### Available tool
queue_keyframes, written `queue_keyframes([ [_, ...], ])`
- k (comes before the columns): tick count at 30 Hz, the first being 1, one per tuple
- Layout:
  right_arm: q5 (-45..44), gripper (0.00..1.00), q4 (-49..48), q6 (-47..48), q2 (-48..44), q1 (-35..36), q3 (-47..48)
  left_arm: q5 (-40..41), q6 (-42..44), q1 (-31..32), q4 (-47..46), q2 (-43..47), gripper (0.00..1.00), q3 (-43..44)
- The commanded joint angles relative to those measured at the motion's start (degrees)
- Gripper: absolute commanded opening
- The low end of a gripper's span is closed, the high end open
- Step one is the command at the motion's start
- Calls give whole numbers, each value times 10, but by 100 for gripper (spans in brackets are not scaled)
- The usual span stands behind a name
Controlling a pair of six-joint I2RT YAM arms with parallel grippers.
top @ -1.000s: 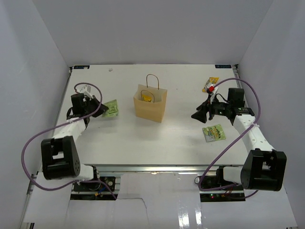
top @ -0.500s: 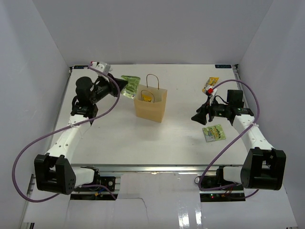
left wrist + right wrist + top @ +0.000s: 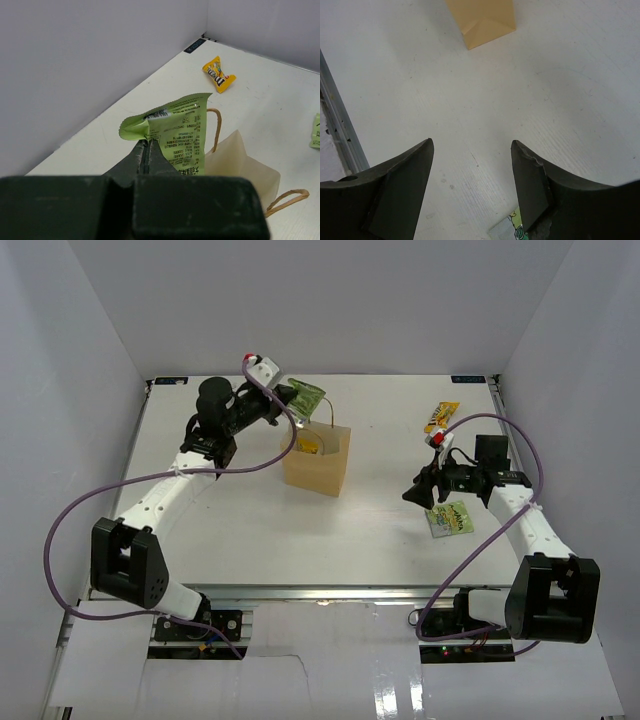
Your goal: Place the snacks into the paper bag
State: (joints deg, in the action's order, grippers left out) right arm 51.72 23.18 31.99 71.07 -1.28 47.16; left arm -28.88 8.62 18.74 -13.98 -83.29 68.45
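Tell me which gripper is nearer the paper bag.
Left. The left gripper, holding a light-green packet, hangs right at the top of the paper bag; the right gripper sits open well off to its right.

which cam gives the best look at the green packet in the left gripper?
Left wrist: the green packet is close and large, pinched at its edge by the left gripper. Top external shows it only small, up by the paper bag's mouth. Right wrist does not show it.
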Motion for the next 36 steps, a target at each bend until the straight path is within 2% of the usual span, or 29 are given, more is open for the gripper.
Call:
queue_keyframes([
  [1, -1, 70, 8, 12, -16, -3, 1, -6, 35, 10, -3, 2, 0, 23],
  [6, -8, 70, 15, 23, -14, -3, 0, -38, 29, 26, -3, 5, 0, 0],
  [10, -4, 71, 29, 40, -9, -3, 10, -26, 29, 40, -4, 6, 23, -23],
  [13, -15, 72, 43, 57, -3, -3, 21, -22, 24, 42, -5, 4, 37, -28],
  [20, -105, 75, 63, 55, 18, -4, 33, -10, 11, 43, -10, 23, 51, -34],
  [22, -127, 79, 95, 104, 26, -5, 39, 11, -4, 43, -11, 43, 54, -33],
  [23, -134, 84, 116, 136, 32, -4, 52, 24, -12, 43, -11, 51, 57, -32],
  [24, -140, 85, 144, 175, 40, -4, 63, 39, -21, 43, -11, 61, 62, -33],
  [26, -159, 88, 276, 361, 75, -5, 103, 93, -55, 43, -8, 99, 70, -45],
  [27, -170, 95, 332, 442, 102, -5, 115, 110, -67, 43, -5, 113, 79, -60],
  [28, -204, 96, 377, 566, 114, -5, 121, 144, -78, 44, -2, 126, 82, -70],
  [29, -223, 90, 419, 601, 122, -6, 126, 158, -106, 43, 6, 155, 84, -79],
  [31, -265, 90, 437, 662, 145, -8, 130, 178, -127, 42, 24, 181, 90, -96],
  [36, -288, 91, 415, 771, 200, -23, 158, 234, -169, 40, 121, 242, 91, -144],
])
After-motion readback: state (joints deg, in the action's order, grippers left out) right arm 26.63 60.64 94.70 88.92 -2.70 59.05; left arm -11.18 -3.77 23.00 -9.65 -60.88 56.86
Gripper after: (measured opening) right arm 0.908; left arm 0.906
